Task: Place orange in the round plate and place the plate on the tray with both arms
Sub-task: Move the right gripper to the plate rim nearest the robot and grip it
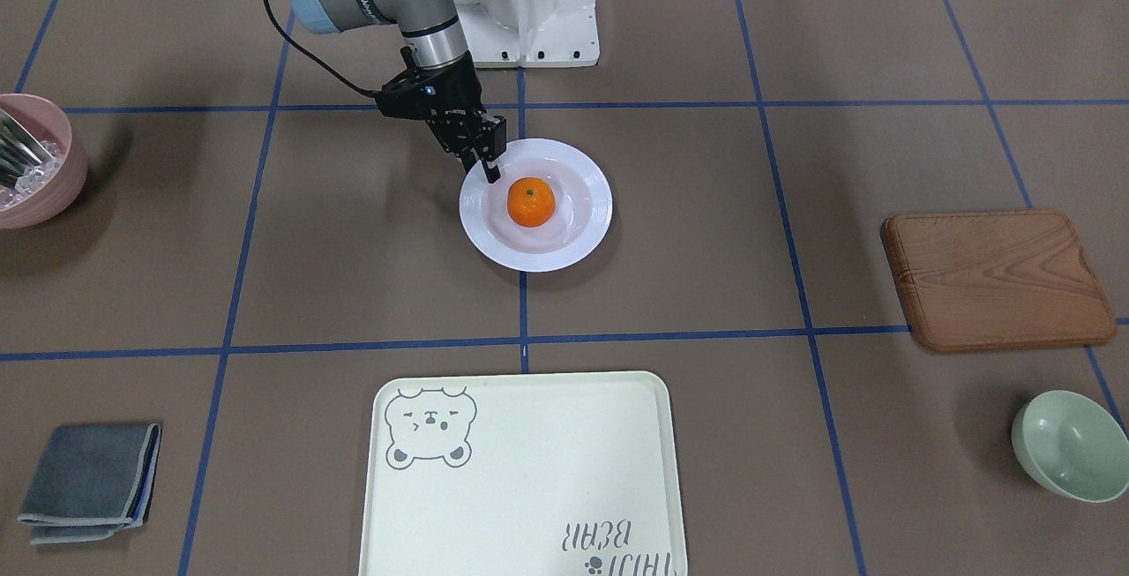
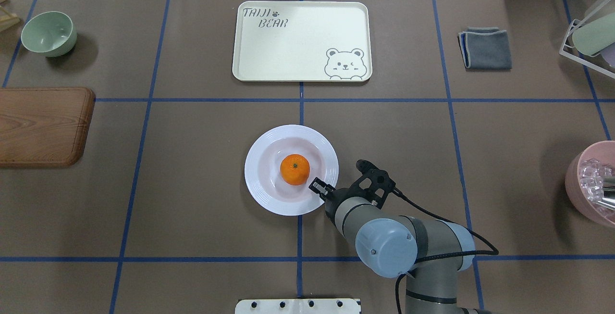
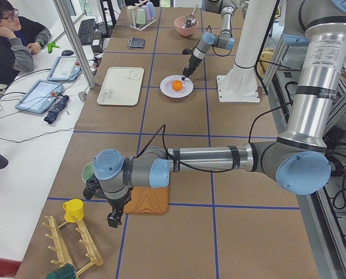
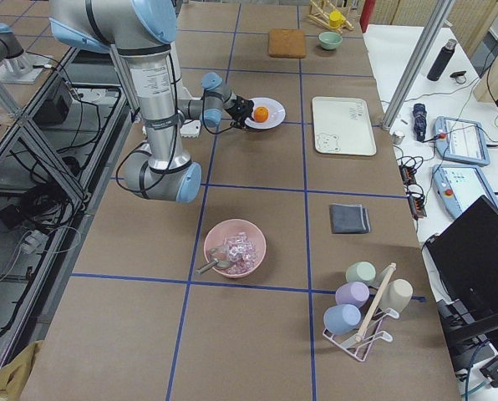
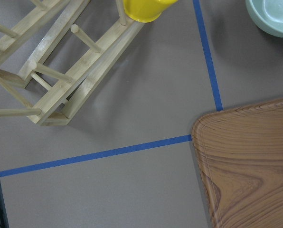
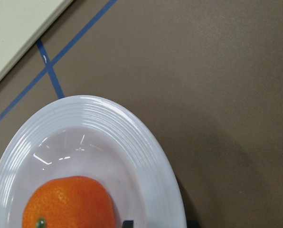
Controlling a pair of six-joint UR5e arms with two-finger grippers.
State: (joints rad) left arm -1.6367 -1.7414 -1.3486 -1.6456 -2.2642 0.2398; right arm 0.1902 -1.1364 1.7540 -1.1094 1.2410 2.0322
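Note:
The orange (image 1: 530, 202) lies in the middle of the round plate (image 1: 582, 239), which rests flat on the table at its centre. My right gripper (image 1: 490, 172) reaches down to the plate's rim on the robot's side, just beside the orange (image 2: 295, 169), and its narrow fingers are still closing on that rim of the round plate (image 2: 262, 184). The right wrist view has the orange (image 6: 68, 202) and the ridged rim (image 6: 151, 156) close up. The tray (image 1: 529, 470) with the bear face lies bare on the operators' side. My left gripper (image 3: 115, 218) hangs far off by the wooden board; I cannot tell its state.
A wooden board (image 2: 41, 126) and a pale green bowl (image 2: 48, 32) lie on my left. A folded grey cloth (image 2: 485, 48) and a pink bowl (image 2: 593, 184) with clear pieces are on my right. A wooden peg rack (image 5: 56, 71) with a yellow cup stands near the left gripper.

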